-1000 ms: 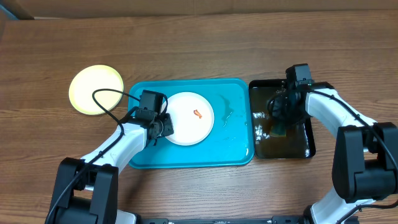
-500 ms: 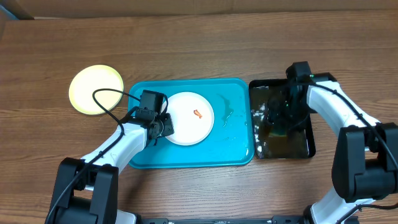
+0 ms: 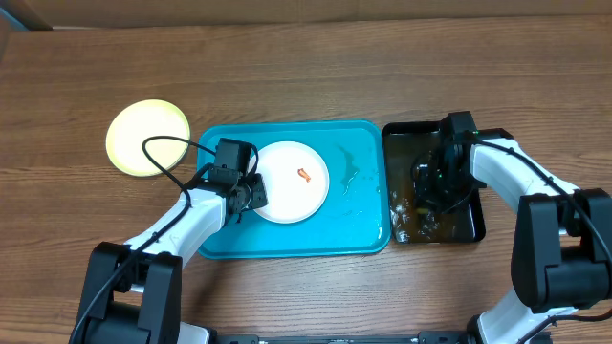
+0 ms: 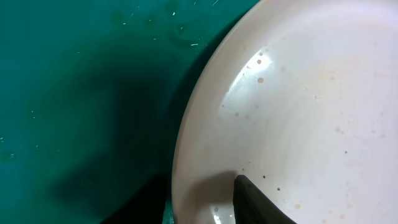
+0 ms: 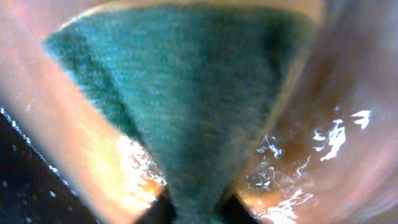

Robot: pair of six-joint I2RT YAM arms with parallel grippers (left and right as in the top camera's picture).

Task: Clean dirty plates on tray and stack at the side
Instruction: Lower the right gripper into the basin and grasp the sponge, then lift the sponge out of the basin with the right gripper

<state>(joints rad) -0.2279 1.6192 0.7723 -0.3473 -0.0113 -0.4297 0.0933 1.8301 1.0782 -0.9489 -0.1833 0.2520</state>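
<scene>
A yellow plate point(image 3: 148, 137) sits left of the turquoise tray point(image 3: 363, 225), black tray point(image 3: 402, 143) right.

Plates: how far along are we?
Looks done: the pale yellow plate sits off the tray, on the table. In hand: right gripper pinches a green sponge in the black tray; left gripper at the white plate's rim. Left: its orange smear, then stacking.

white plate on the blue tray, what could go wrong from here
The left gripper reaches only the rim of the white plate, so the plate could slip or tip if lifted. The green sponge pinched in the right gripper sits in the black tray's water and may drip over the turquoise tray. A wipe could miss the orange smear.
</scene>
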